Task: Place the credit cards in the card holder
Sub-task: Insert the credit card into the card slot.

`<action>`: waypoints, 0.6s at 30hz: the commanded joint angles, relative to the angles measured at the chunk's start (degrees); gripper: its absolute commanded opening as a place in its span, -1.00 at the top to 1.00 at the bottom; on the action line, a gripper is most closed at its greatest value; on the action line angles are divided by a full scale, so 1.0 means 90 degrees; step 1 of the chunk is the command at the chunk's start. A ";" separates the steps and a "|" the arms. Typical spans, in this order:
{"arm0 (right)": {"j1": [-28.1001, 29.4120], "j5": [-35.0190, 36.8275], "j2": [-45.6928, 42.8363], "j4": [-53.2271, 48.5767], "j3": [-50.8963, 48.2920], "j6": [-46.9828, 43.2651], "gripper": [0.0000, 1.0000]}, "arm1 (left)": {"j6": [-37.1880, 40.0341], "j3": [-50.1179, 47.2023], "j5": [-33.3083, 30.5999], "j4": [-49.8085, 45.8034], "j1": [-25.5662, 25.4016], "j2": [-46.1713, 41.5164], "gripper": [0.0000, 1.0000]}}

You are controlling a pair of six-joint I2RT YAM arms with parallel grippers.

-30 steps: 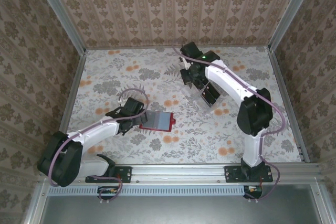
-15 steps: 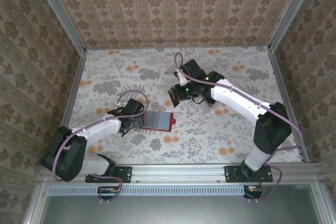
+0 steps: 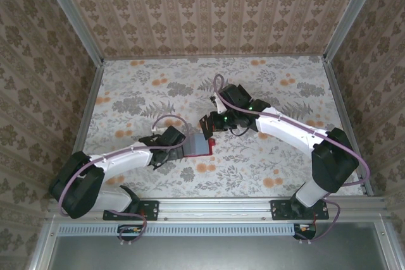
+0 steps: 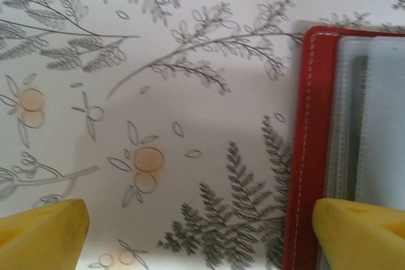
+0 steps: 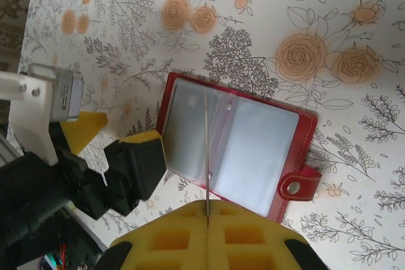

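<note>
1. one small red leather-like card holder [image 3: 200,146] lies open and flat on the flowered tabletop [image 3: 133,93], with its greyish clear pockets facing up and its snap tab [image 5: 297,186] at one short edge.
2. right pincer [image 5: 207,212] is pressed together on a thin black glossy credit card [image 5: 207,156], held edge-on over the holder's middle fold.
3. left pincer [image 4: 202,232] is spread wide at the holder's opposite short edge. one yellow fingertip [image 4: 361,232] is over the red border, the other over bare tabletop just beside it; i cannot tell whether either touches.
</note>
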 commanded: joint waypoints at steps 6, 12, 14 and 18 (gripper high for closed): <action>0.0039 -0.0106 -0.0085 0.0443 -0.0264 0.0295 1.00 | -0.0504 0.0179 -0.0446 -0.0665 -0.0149 -0.0434 -1.00; 0.0159 -0.0126 0.0166 0.0975 -0.0525 0.0511 1.00 | -0.0066 0.0189 -0.0432 -0.0280 -0.0007 -0.0796 -1.00; 0.0224 -0.0110 0.0301 0.1095 -0.0551 0.0569 1.00 | 0.0148 0.0185 -0.0307 0.0042 0.0021 -0.0809 -1.00; 0.0366 -0.0043 0.0571 0.1312 -0.0573 0.0676 1.00 | 0.0459 0.0181 0.0135 0.0705 0.0140 -0.0609 -1.00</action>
